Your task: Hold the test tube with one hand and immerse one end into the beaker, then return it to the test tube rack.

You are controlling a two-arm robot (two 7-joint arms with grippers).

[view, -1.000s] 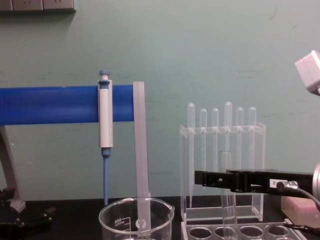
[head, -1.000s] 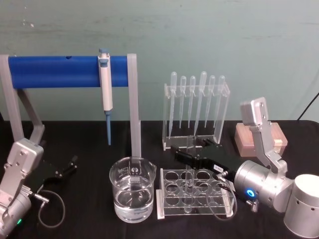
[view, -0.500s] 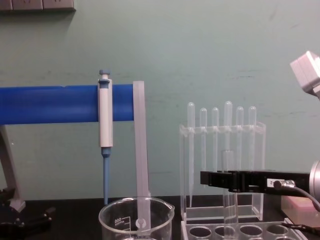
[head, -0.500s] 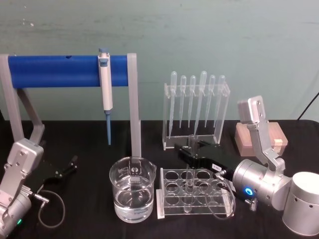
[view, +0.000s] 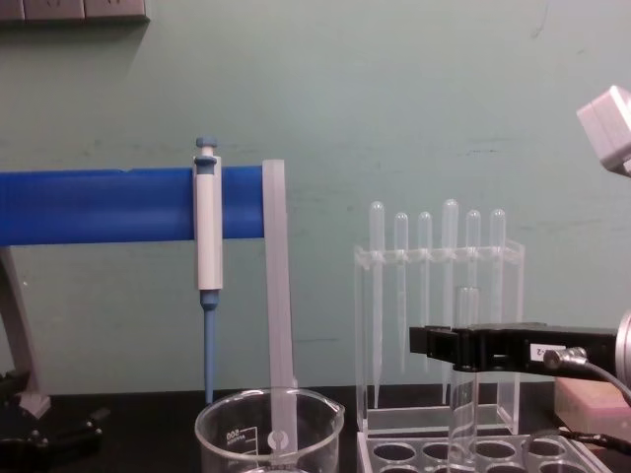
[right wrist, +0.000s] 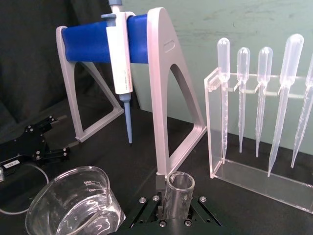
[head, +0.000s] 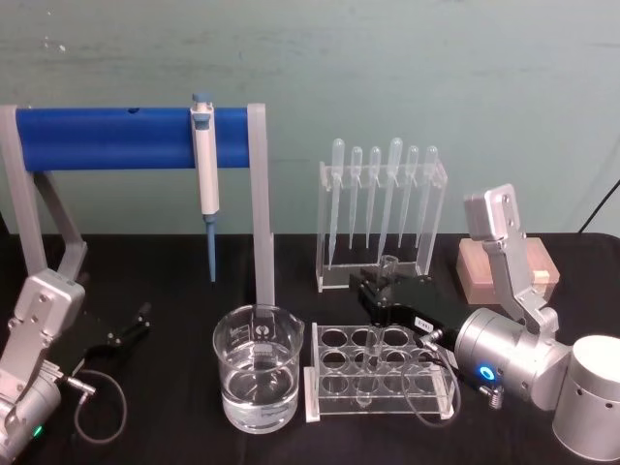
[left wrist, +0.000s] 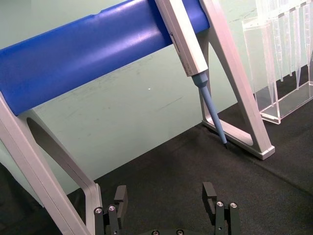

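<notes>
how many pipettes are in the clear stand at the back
6 pipettes, hanging bulb-up in one row across the clear stand, behind the test tube rack. None seems hidden.

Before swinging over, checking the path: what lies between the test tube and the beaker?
Head view: empty left holes of the test tube rack, between the test tube in the right claw and the beaker.

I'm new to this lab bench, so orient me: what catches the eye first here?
The long blue bar across the back left, with a white-and-blue pipettor hanging from it, stands out first. Front right, the right gripper is shut on a test tube, upright at the test tube rack beside a part-filled beaker. The left gripper rests open at far left.
</notes>
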